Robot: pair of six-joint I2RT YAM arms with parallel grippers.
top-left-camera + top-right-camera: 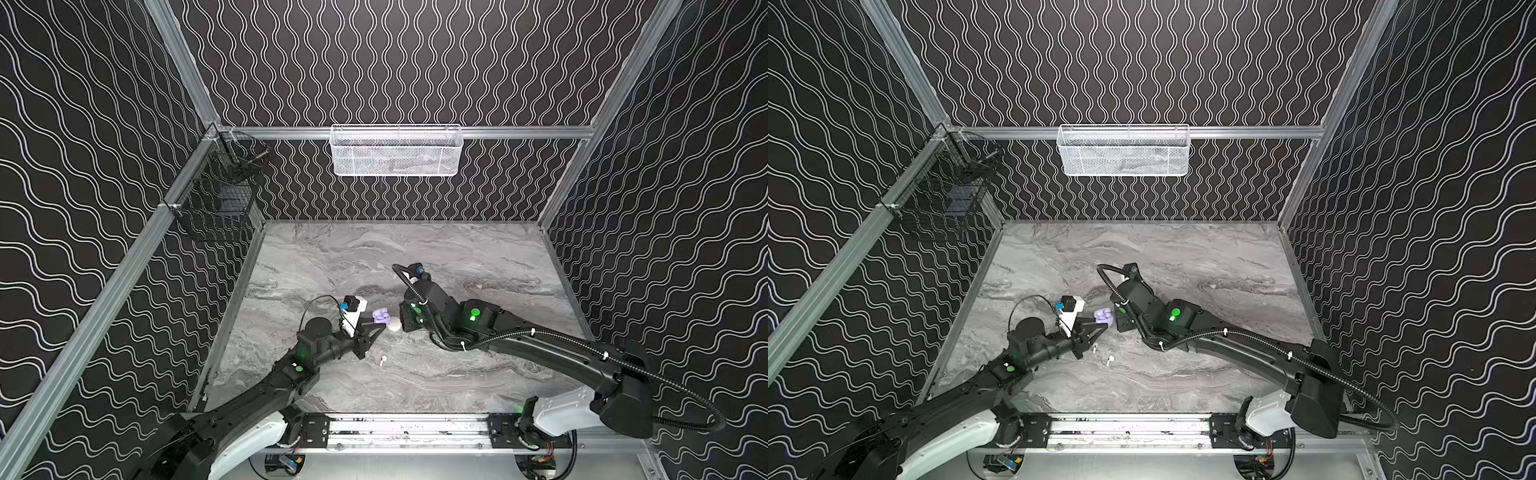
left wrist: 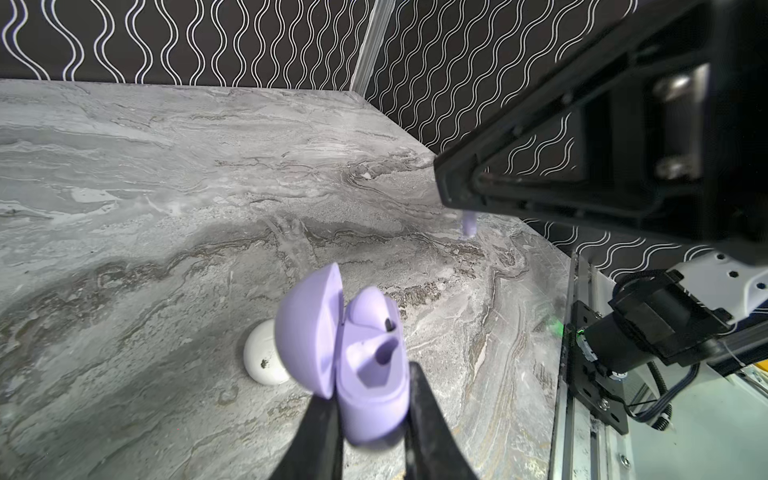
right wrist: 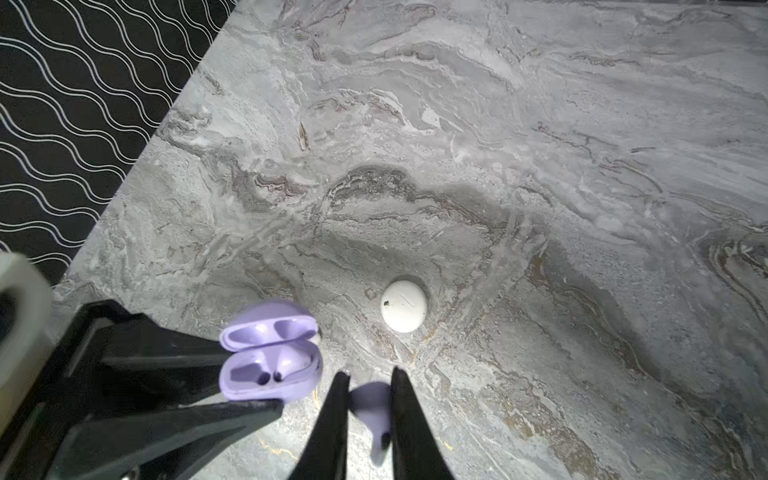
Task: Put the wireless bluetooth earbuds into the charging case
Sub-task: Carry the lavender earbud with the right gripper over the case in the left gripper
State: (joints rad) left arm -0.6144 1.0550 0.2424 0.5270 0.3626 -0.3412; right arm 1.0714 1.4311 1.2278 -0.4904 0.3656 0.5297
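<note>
**Lilac case gripped open, one bud seated, one pinched beside it**

The grey marbled tabletop carried the scene. The left end effector was clamped narrow on the lilac charging case. The case was a rounded glossy shell, its domed lid tipped back and its sockets showing between the black fingers. A white case lay shut on the tabletop ahead of the right end effector's tips and near the lilac case. It was round and pebble-like, with a dark speck on its lid.

One lilac earbud sat in a socket with its bulb standing proud. The right end effector, just beside the open case but apart from it, pinched a second lilac earbud between nearly closed fingers, stem hanging below.

A tiny white earbud lay loose on the tabletop below the left end effector. Another white earbud lay near it.
</note>
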